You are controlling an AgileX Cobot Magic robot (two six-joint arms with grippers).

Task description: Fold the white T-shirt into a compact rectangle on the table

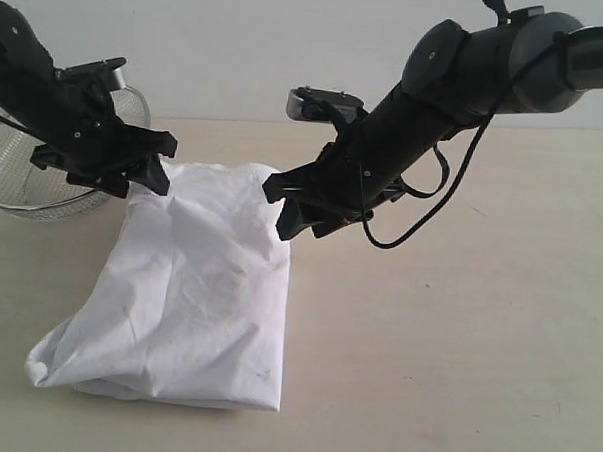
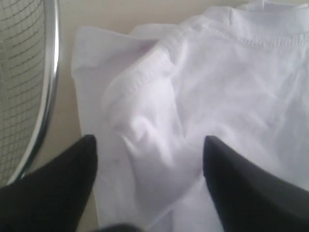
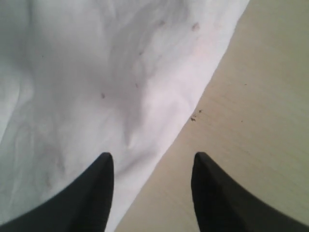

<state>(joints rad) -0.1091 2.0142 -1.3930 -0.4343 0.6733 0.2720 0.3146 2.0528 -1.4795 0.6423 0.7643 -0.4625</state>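
Soft even light; the white T-shirt [image 2: 203, 87] seems blurred.

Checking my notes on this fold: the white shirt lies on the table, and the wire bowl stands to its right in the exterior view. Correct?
Not quite. The wire bowl stands to the left of the shirt, not the right, as the exterior view shows. The shirt does lie on the table.
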